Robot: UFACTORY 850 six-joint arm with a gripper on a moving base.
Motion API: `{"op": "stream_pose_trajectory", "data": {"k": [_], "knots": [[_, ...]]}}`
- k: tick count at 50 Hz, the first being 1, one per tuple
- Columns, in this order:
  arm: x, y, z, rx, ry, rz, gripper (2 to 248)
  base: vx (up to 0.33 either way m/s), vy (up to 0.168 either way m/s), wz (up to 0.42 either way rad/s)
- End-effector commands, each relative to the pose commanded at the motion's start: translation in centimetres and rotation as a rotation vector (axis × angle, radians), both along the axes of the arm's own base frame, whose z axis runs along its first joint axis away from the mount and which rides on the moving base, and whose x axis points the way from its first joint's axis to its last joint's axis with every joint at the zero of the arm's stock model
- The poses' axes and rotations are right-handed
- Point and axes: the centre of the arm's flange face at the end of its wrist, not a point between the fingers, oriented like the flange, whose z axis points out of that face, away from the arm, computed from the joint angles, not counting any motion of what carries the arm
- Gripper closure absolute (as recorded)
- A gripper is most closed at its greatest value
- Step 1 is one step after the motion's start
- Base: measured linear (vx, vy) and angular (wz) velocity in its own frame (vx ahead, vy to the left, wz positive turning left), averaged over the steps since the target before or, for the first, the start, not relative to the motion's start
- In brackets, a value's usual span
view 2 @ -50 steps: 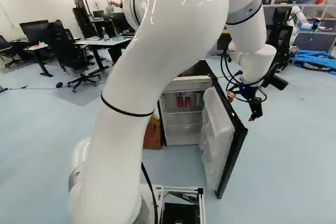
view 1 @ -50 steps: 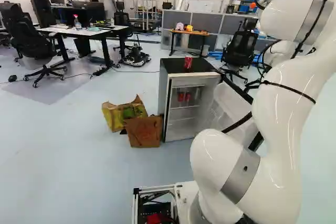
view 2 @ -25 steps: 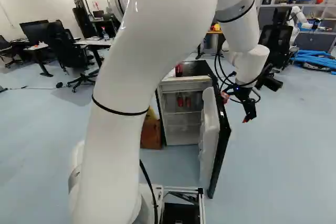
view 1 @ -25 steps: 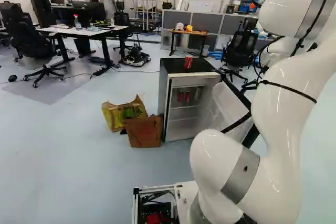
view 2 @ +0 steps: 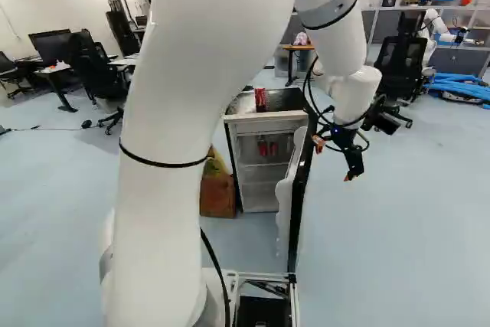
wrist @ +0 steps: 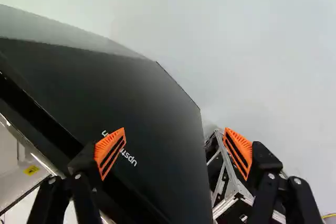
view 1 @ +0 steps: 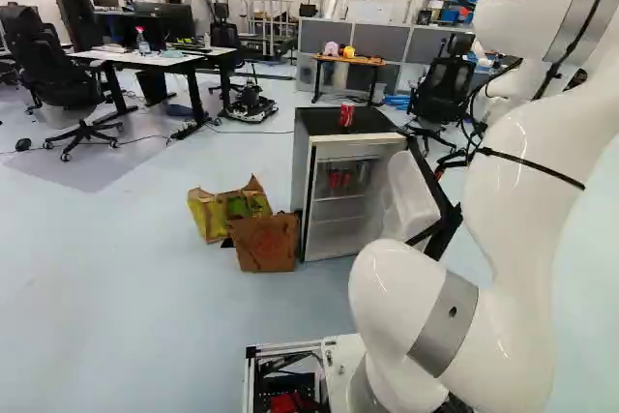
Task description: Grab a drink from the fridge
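Right base view: a large white arm (view 2: 191, 97) rises from the foot and bends over toward a small fridge (view 2: 268, 125), its wrist hanging beyond the fridge's opened door (view 2: 303, 181). The door juts toward the base with its pale, shelved inside facing the compartment; the black gripper (view 2: 348, 175) is on its dark outer side. In the wrist view the two orange-padded fingers stand wide apart with nothing held between them; one overlaps the door's outer face, the other the metal frame (wrist: 229, 182) of the base. The drinks are red cans: one (view 1: 346, 115) upright on top of the fridge, two more (view 2: 262, 148) (view 2: 273, 148) side by side on a shelf inside. The step in hand appears to be working the door from outside, more likely closing it than reaching in, if the can on top is the drink already fetched. That would call for a steady push on the outer face, clear of the base. If a shelf can is still wanted, the gripper would need to come around the door's free edge and face the shelf. In the left base view the arm hides part of the gripper and part of the door. Whether a finger touches the door cannot be told, and the shelf cans are too small to make out well.
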Motion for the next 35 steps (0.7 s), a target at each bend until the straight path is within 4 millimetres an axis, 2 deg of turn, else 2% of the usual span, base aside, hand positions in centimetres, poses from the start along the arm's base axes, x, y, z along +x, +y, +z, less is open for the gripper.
{"op": "stream_pose_trajectory", "data": {"k": [35], "knots": [[-0.4,5.6,0.0,0.025,0.024,0.065,3,0.000,0.000,0.000]]}}
